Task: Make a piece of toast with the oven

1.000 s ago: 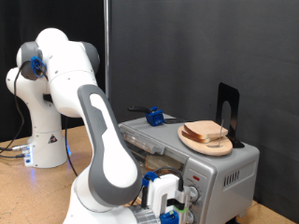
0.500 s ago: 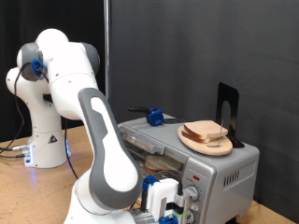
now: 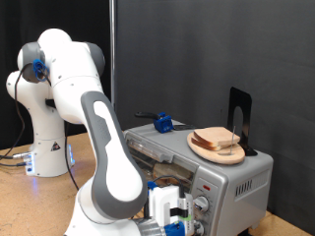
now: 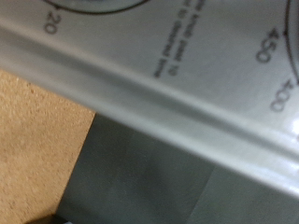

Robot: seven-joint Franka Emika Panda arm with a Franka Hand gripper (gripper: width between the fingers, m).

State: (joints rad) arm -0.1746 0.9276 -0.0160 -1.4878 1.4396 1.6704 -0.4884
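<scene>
The hand [image 3: 175, 218] sits low in the exterior view, pressed up close to the front control panel of the oven [image 3: 236, 182], beside its round knobs [image 3: 202, 205]; whether its fingers are apart or together cannot be told, since the white wrist body hides them and the wrist view shows no fingertips at all. That wrist view is filled by the oven's grey panel [image 4: 187, 84] at very close range, with printed dial numbers such as 20, 450 and 400 at the edges, and a patch of the brown bench [image 4: 37, 131] below it. Bread slices [image 3: 219, 140] lie on the round wooden plate [image 3: 200, 149] resting on top of the oven, toward the exterior view's right, in front of a thin black upright stand [image 3: 238, 116]; a blue-handled tool [image 3: 161, 123] also lies on the oven's roof. The door looks shut, with the wire rack [image 3: 148, 147] showing through the glass. The step appears to be work at a dial, so squaring the fingers on the knob before turning, and twisting about its axis without pushing the light oven sideways, would matter most.
</scene>
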